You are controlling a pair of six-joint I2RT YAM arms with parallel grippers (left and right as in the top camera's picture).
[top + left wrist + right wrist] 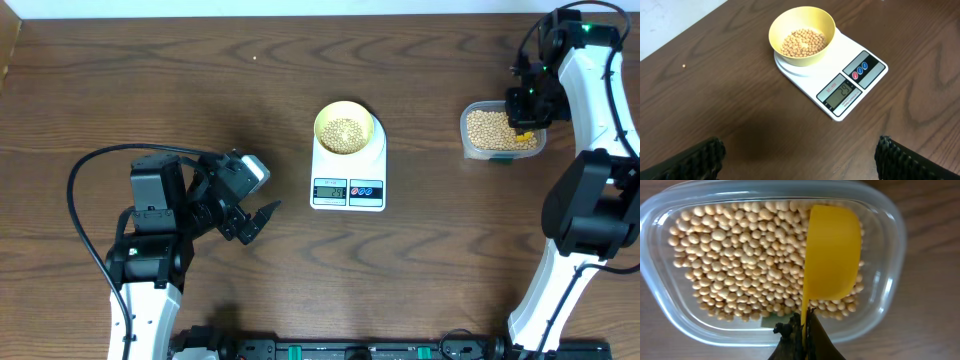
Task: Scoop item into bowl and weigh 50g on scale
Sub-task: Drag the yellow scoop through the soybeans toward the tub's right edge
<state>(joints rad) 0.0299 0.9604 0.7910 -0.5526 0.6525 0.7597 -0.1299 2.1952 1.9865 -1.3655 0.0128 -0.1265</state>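
Observation:
The pale yellow-green bowl (345, 128) sits on the white scale (349, 190) at the table's middle and holds some tan beans (803, 42). The scale's display (842, 91) reads about 29. My right gripper (804, 325) is shut on the handle of a bright yellow scoop (832, 255), held over the beans (740, 255) in the clear tub (500, 131) at the right; the scoop's underside faces the camera. My left gripper (800, 160) is open and empty, well above the bare table left of the scale (832, 75).
A single stray bean (684, 65) lies on the wooden table left of the bowl. The table's far edge meets a white wall. The left arm's black cable (85, 215) loops at the left.

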